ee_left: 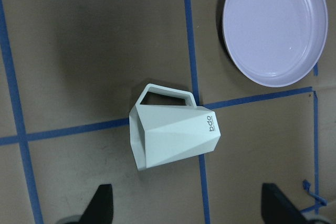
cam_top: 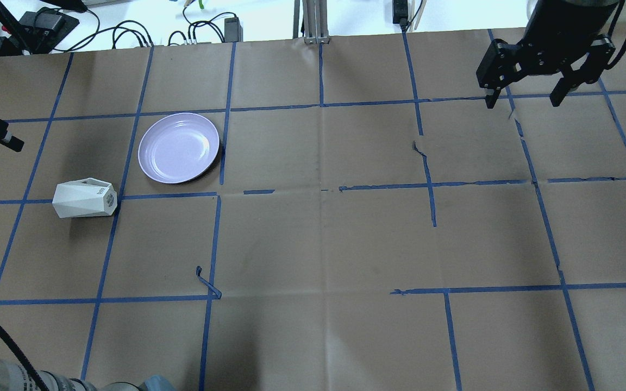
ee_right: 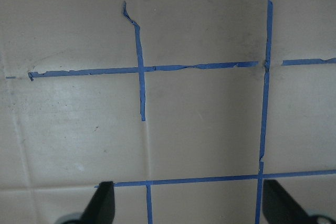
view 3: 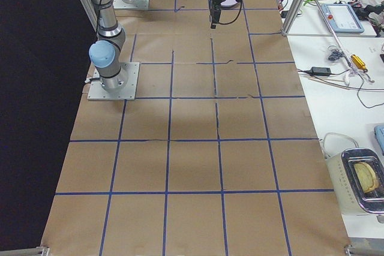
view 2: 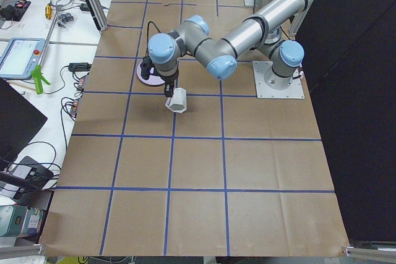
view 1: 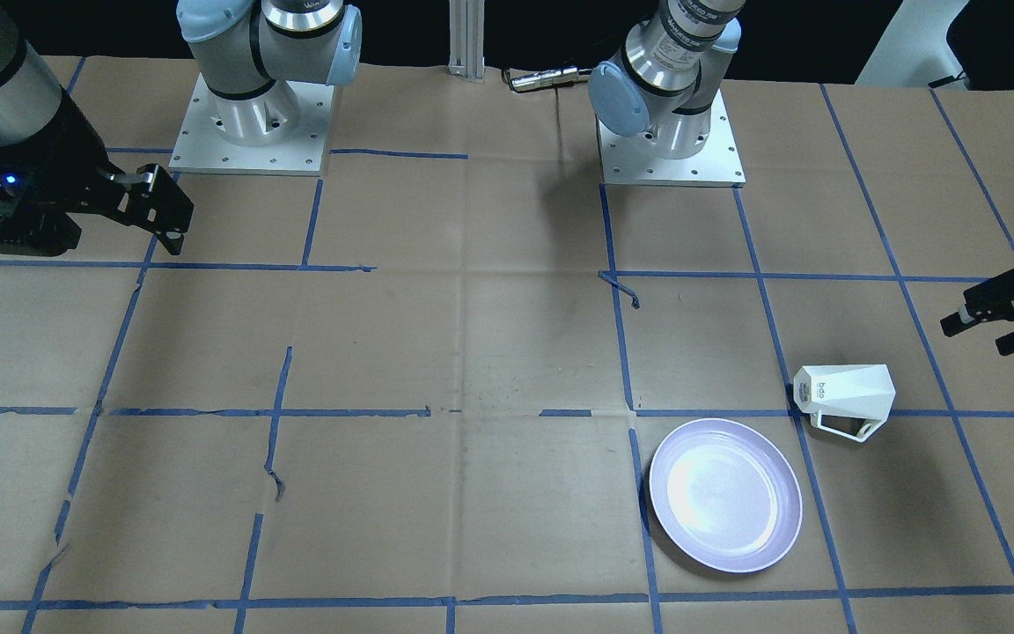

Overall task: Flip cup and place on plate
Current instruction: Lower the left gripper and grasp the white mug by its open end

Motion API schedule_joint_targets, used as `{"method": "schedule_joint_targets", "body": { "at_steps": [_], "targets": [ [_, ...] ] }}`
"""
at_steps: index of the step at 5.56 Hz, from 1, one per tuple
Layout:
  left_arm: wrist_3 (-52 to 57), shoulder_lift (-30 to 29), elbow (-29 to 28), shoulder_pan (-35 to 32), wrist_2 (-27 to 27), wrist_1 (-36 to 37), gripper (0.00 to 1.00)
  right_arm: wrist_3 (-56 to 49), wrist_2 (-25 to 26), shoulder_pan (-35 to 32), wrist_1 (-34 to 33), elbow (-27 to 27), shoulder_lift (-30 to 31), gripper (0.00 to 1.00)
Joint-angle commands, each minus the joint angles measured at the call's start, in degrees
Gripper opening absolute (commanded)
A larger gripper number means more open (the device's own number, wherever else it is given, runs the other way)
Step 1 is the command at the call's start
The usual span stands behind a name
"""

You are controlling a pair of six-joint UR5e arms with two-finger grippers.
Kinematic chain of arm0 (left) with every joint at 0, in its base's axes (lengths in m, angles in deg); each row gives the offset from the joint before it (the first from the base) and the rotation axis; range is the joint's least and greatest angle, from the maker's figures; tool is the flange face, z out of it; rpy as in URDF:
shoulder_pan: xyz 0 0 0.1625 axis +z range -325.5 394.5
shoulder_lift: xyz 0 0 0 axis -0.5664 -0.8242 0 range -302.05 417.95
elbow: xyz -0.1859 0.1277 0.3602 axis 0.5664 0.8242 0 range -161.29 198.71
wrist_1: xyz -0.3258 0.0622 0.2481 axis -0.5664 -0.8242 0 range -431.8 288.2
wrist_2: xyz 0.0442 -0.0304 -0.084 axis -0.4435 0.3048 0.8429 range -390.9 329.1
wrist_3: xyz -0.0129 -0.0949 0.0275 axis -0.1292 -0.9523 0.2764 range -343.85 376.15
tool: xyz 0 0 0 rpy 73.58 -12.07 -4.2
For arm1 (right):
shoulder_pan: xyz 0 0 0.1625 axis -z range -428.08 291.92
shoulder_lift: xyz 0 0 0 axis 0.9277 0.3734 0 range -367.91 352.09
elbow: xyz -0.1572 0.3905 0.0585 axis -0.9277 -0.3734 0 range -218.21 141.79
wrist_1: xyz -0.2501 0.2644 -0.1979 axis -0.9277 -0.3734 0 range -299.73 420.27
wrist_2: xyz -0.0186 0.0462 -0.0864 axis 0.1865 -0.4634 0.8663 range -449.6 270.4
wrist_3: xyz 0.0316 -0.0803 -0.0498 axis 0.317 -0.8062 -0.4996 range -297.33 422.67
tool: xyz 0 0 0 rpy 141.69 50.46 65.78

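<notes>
Jaws of the left gripper (ee_left: 190, 204) are spread wide with nothing between them. In the left wrist view the cup (ee_left: 173, 132) lies on its side just ahead of the fingertips, inside the line of the gap and a shade toward the finger at that view's left. Its long axis runs finger to finger: wide rim toward one finger, lettered base toward the other, handle on the side away from the jaws. My read is that the wrist needs about a quarter turn to close across the body rather than end to end. The plate (ee_left: 273, 24) sits farther ahead, off toward the other finger, apart from the cup and holding nothing.

Right wrist view: the right gripper (ee_right: 190, 204) has its jaws spread too, with only taped paper (ee_right: 199, 129) ahead of them.

Overhead: the cup (cam_top: 83, 199) is near the left jaws and well apart from the right ones (cam_top: 522, 102), so this is the left arm's pick.

Front view: same story. The cup lies tipped near the left jaws and the plate beyond it is bare.
</notes>
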Motion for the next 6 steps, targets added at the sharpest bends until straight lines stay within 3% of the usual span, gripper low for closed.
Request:
{"method": "schedule_joint_targets", "body": {
  "at_steps": [1,3,5,6],
  "targets": [
    [10.4,-7.4,-0.1,3.7,5.1,0.0,0.98,0.0,0.0,0.0,0.0,0.0,0.0,1.00],
    [12.9,-12.7,0.9,3.6,12.6,-1.5,0.98,0.0,0.0,0.0,0.0,0.0,0.0,1.00],
    [12.5,-12.8,5.8,3.7,16.4,-3.0,0.98,0.0,0.0,0.0,0.0,0.0,0.0,1.00],
    [11.9,-12.7,6.8,3.8,16.3,-5.2,0.93,0.0,0.0,0.0,0.0,0.0,0.0,1.00]
  ]
}}
